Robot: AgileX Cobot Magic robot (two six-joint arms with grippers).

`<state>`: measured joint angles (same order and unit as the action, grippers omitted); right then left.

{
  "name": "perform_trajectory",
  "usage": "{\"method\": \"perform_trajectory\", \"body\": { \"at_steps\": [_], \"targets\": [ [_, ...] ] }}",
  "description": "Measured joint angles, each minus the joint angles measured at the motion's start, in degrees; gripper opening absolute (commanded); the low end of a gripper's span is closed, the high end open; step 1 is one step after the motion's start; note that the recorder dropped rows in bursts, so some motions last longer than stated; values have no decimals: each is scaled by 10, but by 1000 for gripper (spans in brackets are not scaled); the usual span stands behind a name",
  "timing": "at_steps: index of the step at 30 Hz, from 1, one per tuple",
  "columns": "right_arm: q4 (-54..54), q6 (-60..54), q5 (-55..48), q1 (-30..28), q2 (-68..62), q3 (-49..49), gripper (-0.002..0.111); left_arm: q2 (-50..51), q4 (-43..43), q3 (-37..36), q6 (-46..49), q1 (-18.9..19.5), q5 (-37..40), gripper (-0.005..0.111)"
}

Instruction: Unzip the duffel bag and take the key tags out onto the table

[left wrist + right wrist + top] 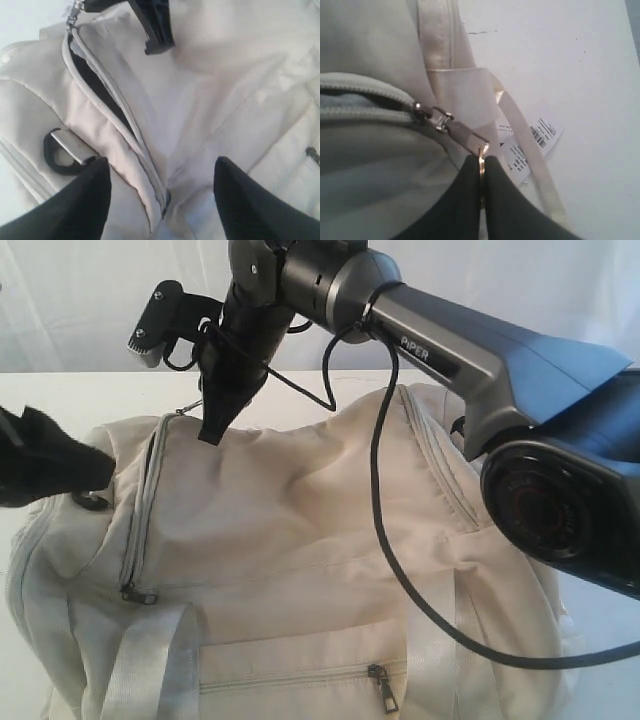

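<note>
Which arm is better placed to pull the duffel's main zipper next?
Right. The right gripper has its jaws shut on the zipper pull of the duffel bag, so it can likely pull straight away. The left gripper hangs open over the fabric near the D-ring, holding nothing.

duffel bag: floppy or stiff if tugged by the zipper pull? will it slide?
Likely floppy: the duffel bag fabric is creased, so it should bunch toward the right gripper, shut on the zipper pull. It sags as if lightly filled, so may slide on the white table unless the open left gripper pins it.
</note>
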<state>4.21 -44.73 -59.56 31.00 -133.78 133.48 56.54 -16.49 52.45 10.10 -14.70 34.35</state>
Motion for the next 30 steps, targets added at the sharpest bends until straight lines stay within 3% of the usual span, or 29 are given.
{"method": "perform_trajectory", "body": {
  "at_steps": [17,20,25,30],
  "targets": [
    [28,8,-22,0,21,-1,0,192,-34,1,-21,0,-165,63],
    [30,9,-22,0,21,-1,0,215,-34,1,-21,0,-168,48],
    [31,11,-22,0,21,-1,0,232,-33,1,-21,0,-171,0],
    [36,11,-8,-5,21,-1,0,232,-5,1,-23,0,-161,0]
  ]
}}
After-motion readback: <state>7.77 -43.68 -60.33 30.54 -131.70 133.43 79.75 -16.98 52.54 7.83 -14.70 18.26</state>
